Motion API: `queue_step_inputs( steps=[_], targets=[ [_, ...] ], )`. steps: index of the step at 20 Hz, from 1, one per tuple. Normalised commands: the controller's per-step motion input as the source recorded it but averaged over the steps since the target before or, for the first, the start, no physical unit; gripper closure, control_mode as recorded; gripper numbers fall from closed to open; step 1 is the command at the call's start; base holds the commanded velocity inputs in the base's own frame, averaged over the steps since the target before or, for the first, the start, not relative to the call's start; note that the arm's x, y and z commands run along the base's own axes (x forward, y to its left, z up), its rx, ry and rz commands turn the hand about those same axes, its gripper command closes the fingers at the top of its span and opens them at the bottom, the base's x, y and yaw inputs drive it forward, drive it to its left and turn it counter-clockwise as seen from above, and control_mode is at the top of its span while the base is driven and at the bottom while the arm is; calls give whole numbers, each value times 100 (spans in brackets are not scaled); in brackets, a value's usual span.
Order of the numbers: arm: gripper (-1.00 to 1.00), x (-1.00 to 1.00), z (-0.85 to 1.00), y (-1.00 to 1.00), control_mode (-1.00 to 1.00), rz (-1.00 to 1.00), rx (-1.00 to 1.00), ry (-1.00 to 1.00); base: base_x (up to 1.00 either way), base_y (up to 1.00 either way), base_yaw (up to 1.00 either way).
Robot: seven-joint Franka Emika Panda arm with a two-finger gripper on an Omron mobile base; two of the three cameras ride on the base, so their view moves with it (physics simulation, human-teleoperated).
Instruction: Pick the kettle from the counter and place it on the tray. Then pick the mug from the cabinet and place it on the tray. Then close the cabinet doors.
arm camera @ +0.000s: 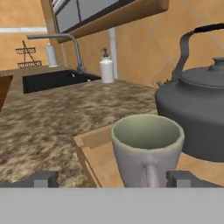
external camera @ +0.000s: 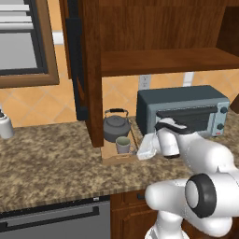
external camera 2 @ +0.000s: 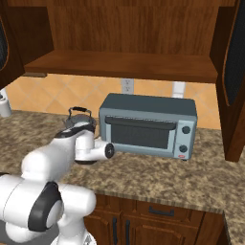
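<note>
Gripper (arm camera: 112,178): standing wide apart, fingertips flanking the mug, gripping nothing.
Mug (arm camera: 147,146): sitting upright on the tray's near part, handle facing the hand.
Kettle (arm camera: 196,118): resting on the tray (arm camera: 101,161), just behind the mug.
Cabinet doors (external camera 2: 233,72): standing open.

We've got the tray (external camera: 112,156) as landmark: mug (external camera: 123,145) at its front, kettle (external camera: 116,126) right behind, so little bare wood left. Toaster oven (external camera: 183,111) blocks the tray's right side — the open cabinet door (external camera: 86,70) edge walls its left. Counter (external camera: 51,158) in front & further left is open. Overhead, the cabinet (external camera 2: 129,64) shelf caps clearance. Fingertips (arm camera: 43,178) flank the mug w/ a gap on the left only.
</note>
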Motion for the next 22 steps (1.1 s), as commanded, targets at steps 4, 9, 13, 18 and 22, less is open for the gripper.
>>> queue_step_inputs(
  steps=[4, 9, 13, 18, 22],
  targets=[
    [-100, -55, 79, 0, -100, 0, 4, -4, 0, 0, 0],
    [-100, -59, 79, 0, -100, 0, 3, 0, 0, 0, 0],
    [-100, -70, 61, 0, -100, 0, 1, 0, 0, 0, 0],
    [-100, -31, 28, -1, -100, -6, -1, 7, 0, 0, 0],
    [-100, 0, 0, 0, -100, 0, 0, 0, 0, 0, 0]
  ],
)
